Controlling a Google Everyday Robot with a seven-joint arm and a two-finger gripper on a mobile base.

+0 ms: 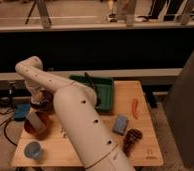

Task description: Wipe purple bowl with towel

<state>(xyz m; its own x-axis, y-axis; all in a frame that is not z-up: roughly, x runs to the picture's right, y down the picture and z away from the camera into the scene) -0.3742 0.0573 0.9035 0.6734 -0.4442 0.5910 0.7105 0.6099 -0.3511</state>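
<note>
The dark purple bowl (48, 96) sits at the table's left, mostly hidden behind my wrist. My gripper (38, 111) points down at the end of the white arm, right over the purple bowl and behind the orange-red bowl (36, 129). It is shut on a pale towel (36, 120), which hangs down over the purple bowl. Whether the towel touches the purple bowl I cannot tell.
A pale blue cup (33, 150) stands at the front left corner. A blue block (21, 111) lies at the left edge. A green tray (101, 90) is at the back. A grey-blue sponge (121, 124), a red chili (135, 107) and a brown lump (131, 139) lie to the right.
</note>
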